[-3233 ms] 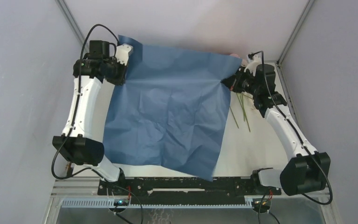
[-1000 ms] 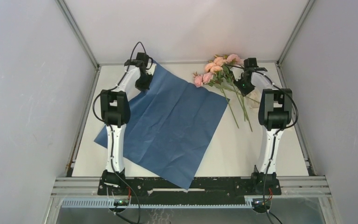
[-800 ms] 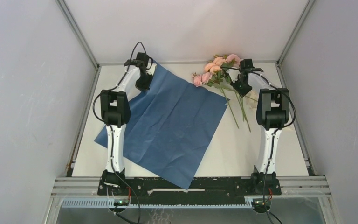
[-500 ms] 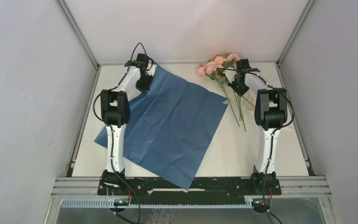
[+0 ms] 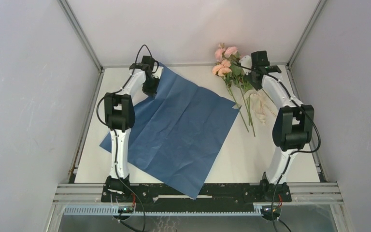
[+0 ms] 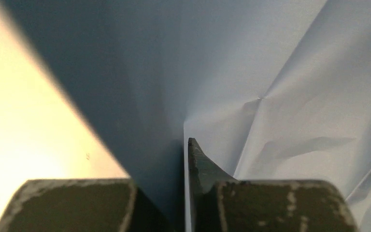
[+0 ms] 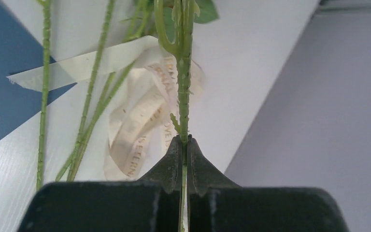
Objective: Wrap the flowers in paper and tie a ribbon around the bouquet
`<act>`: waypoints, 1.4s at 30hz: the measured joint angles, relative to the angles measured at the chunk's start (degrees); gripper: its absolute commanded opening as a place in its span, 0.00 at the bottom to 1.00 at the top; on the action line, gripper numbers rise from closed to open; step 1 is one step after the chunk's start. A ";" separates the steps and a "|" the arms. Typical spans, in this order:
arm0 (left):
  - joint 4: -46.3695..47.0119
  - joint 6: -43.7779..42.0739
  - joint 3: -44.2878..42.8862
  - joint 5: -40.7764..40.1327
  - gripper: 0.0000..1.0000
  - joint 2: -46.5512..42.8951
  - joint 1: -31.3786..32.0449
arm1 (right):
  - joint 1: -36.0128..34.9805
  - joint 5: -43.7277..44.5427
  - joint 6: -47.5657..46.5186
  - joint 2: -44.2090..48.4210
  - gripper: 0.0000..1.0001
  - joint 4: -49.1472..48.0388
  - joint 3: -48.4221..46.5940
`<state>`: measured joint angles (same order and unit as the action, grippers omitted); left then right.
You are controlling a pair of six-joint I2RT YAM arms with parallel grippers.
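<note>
Left gripper (image 5: 150,88): sits at the far left corner of the paper (image 5: 178,130). Its jaws are narrow and the sheet's edge runs up between them (in the wrist view one fingertip is hidden behind the dark face of the sheet).

Paper: spread on the table (image 5: 270,154) with the dark face up, turned corner-on like a diamond. The near corner hangs over the table's front edge. The corner at the left gripper is raised.

Right gripper (image 7: 183,147): at the far right of the table, clamped tight on a single green stem (image 7: 183,87).

Flowers (image 5: 224,62): the pink and peach blooms are near the back wall, to the left of the right gripper. The stems run toward the near side, and their ends are just right of the paper's right corner.

Held stem: runs straight up from the fingertips in the wrist view. The other stems lie on the table to its left, apart from the fingers.

Ribbon (image 5: 261,104): a cream, looping heap on the table beneath the stems, on the near side of the right gripper and apart from both grippers. One end reaches the paper's right corner.
</note>
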<state>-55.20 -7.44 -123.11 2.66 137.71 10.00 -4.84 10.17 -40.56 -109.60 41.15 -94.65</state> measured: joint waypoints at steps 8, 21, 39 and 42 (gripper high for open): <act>-0.61 -0.24 -0.26 -2.05 1.00 0.00 -0.07 | -0.28 2.69 12.52 5.95 0.00 3.08 0.00; 2.12 -4.66 1.46 -17.53 1.00 -13.03 -4.52 | -28.46 -19.54 57.68 13.11 0.00 -21.57 13.33; 6.69 -9.57 34.99 -13.84 1.00 -34.86 -8.02 | -24.17 -17.55 57.05 -5.79 0.58 -11.17 1.36; 6.78 -9.60 36.13 -12.98 1.00 -35.08 -8.15 | -16.31 -15.96 52.94 -5.42 0.69 -8.20 0.37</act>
<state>-48.42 -17.04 -86.98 -10.33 102.63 1.85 -21.15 -5.78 12.38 -115.02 32.95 -94.28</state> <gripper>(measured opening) 0.996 0.606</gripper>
